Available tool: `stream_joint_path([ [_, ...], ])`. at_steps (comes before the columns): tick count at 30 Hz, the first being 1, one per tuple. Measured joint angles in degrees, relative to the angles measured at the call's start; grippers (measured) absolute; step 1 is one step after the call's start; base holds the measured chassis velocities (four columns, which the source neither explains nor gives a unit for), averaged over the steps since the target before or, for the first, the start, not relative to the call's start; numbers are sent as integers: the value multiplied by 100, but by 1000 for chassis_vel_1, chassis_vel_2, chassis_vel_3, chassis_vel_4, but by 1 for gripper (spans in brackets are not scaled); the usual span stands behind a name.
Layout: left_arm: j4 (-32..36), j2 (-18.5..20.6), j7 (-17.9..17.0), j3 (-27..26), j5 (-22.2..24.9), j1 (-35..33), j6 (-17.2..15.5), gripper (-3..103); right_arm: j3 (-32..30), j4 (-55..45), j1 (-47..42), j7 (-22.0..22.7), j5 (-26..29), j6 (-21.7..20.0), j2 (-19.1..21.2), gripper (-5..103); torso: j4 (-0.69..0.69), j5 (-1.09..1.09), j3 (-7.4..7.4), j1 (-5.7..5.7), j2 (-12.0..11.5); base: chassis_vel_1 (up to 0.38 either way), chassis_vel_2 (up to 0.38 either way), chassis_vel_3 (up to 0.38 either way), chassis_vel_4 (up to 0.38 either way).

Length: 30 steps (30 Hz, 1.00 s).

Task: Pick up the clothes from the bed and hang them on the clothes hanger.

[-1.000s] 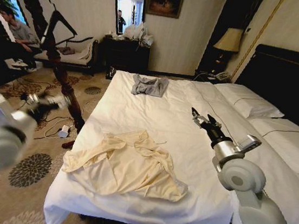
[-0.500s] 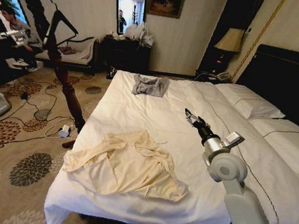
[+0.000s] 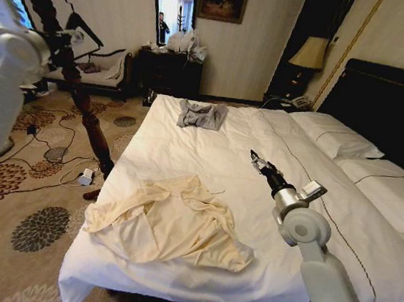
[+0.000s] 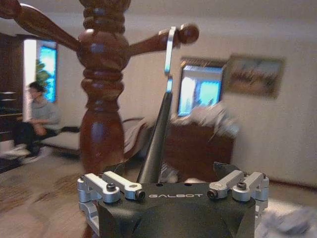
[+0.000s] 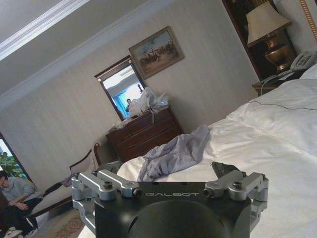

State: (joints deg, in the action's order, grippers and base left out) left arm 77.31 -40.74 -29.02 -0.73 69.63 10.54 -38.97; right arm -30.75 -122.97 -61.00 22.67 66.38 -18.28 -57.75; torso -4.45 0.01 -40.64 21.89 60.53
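Observation:
The clothes [image 3: 171, 224], a pale cream-yellow shirt, lie crumpled on the near left part of the bed [image 3: 208, 159]. The clothes hanger [image 3: 91, 32] is thin and black and hangs from the dark wooden coat stand [image 3: 88, 119] left of the bed. My left gripper [image 3: 70, 37] is raised up against it. In the left wrist view the clothes hanger [image 4: 154, 144] rises from between the open jaws of my left gripper [image 4: 173, 173], its silver hook [image 4: 170, 49] over a branch of the stand. My right gripper [image 3: 255, 158] hovers open over the middle of the bed, right of the clothes and holding nothing.
A smaller grey garment [image 3: 201, 114] lies at the far end of the bed. White pillows [image 3: 336, 138] rest against the black headboard on the right. Cables [image 3: 61, 156] trail over the patterned carpet beside the stand. A dark dresser [image 3: 169, 73] stands at the far wall.
My left arm has swung up from low at the left to the hanger on the coat stand. The right gripper has shifted slightly left over the bed. The clothes have not moved.

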Motion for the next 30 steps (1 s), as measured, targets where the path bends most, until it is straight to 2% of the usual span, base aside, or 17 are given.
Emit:
stream_joint_path([
  [1,66,-3,-251,23,50,25,-175,100,-14,-18,-35,-2,1,-2,24,100,0,1,0,-1,0,0,0,0,0],
  [4,84,7,-641,109,109,117,-346,100,-33,-40,-73,-3,9,-3,64,100,2,-1,1,-2,1,0,0,0,0],
  [7,36,20,-716,151,124,153,-360,100,-24,-43,-68,0,19,-8,57,100,2,-1,1,-2,1,0,0,0,0],
  [13,-154,7,-659,222,149,222,-361,100,71,-55,-27,41,25,-49,-3,100,2,-1,1,-2,1,0,0,0,0],
  [22,-553,-222,-527,381,140,498,-344,100,39,-151,-147,89,28,-72,-7,100,-1,0,0,-1,1,0,0,0,0],
  [24,-644,-275,-508,405,140,553,-339,97,5,-202,-201,89,28,-73,9,100,0,-1,1,-1,1,0,0,0,0],
  [26,-716,-310,-454,434,139,587,-333,87,-38,-237,-251,90,29,-74,30,100,0,-1,1,-1,1,0,0,0,0],
  [27,-716,-310,-454,434,139,587,-333,87,-38,-237,-251,90,29,-74,30,100,0,-1,1,-1,1,0,0,0,0],
  [29,-750,-330,-415,441,133,597,-331,76,-76,-263,-297,97,29,-74,41,100,0,-1,0,-1,1,0,0,0,0],
  [30,-750,-330,-415,441,133,597,-331,76,-76,-263,-297,97,29,-74,41,100,0,-1,0,-1,1,0,0,0,0],
])
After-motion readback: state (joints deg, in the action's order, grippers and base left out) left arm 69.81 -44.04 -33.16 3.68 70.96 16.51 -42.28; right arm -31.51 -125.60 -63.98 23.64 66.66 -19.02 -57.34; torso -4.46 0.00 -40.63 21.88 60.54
